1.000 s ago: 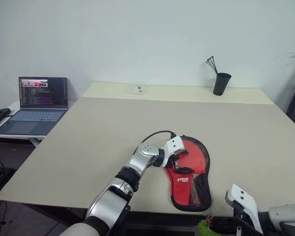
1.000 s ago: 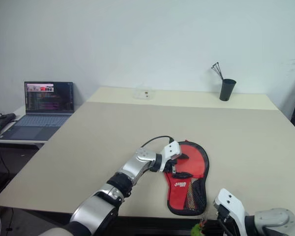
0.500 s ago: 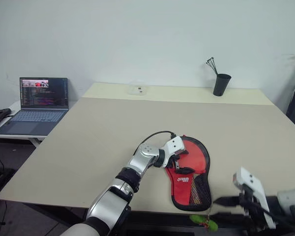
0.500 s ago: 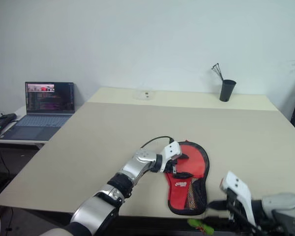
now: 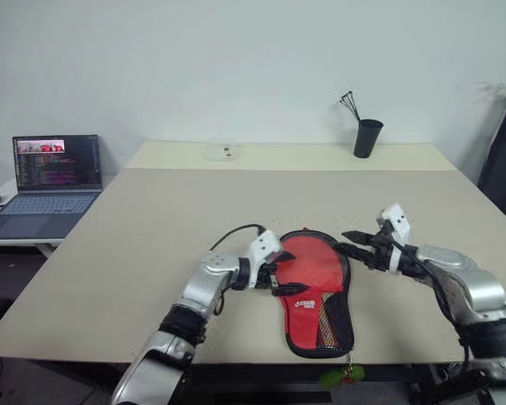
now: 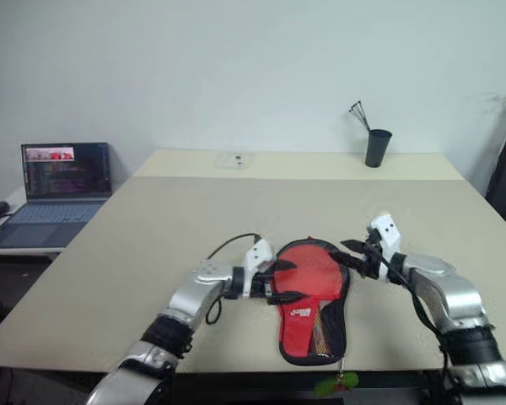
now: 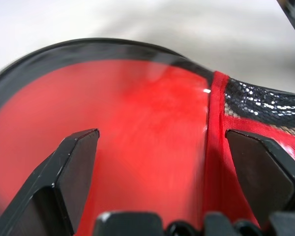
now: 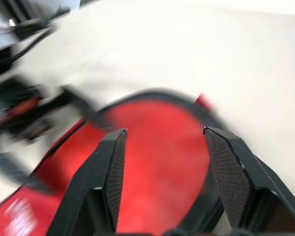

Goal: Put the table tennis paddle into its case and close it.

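The tabletop (image 5: 169,211) is carrying the case (image 5: 316,291), which is lying flat near its 6 o'clock edge, round end toward 12 o'clock, mesh pocket (image 5: 331,325) toward 6. The left tool (image 5: 280,272) is hovering at the case's 9 o'clock side, fingers (image 7: 73,172) spread wide. The right tool (image 5: 352,242) is sitting at the case's 2 o'clock rim, its fingers (image 8: 113,167) parted, gripping nothing. A green ring tag (image 5: 352,373) is dangling off the tabletop's edge.
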